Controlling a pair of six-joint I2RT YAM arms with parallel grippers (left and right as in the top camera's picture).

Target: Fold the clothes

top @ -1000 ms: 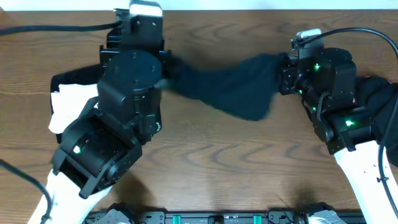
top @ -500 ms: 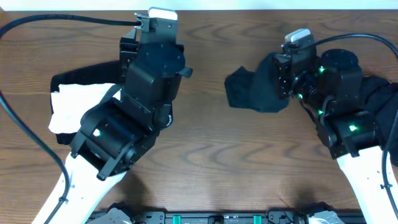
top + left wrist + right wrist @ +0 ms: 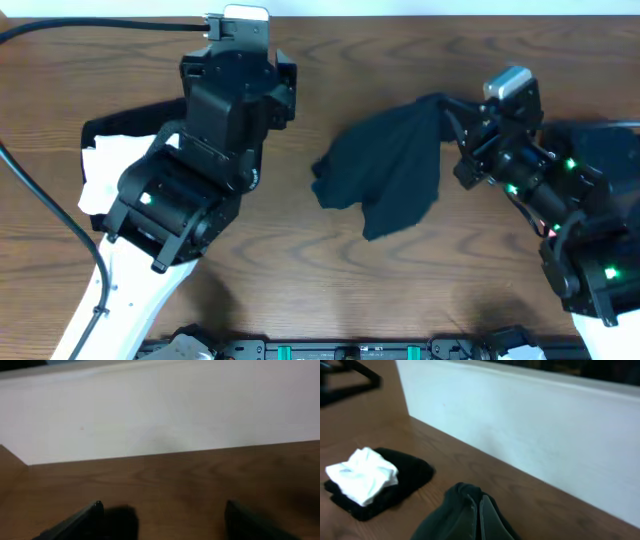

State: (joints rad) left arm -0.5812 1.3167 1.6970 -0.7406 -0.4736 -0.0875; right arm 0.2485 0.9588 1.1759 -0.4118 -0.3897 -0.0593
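Observation:
A dark garment (image 3: 385, 170) hangs in the air over the middle of the wooden table, with one corner lifted to the right. My right gripper (image 3: 447, 108) is shut on that corner. In the right wrist view its closed fingers (image 3: 487, 515) pinch the bunched dark cloth (image 3: 450, 510). My left gripper (image 3: 162, 507) is open and empty, with both fingertips wide apart over bare table near the back wall. In the overhead view it sits at the far left-centre, apart from the garment.
A folded white cloth (image 3: 105, 170) lies on a folded black one (image 3: 100, 130) at the left; both show in the right wrist view (image 3: 362, 477). More dark fabric (image 3: 600, 140) lies under the right arm. A white wall (image 3: 160, 410) borders the table's far edge.
The garment was stretched between both grippers. My left gripper let go. My right gripper moved up, and the garment now hangs below it.

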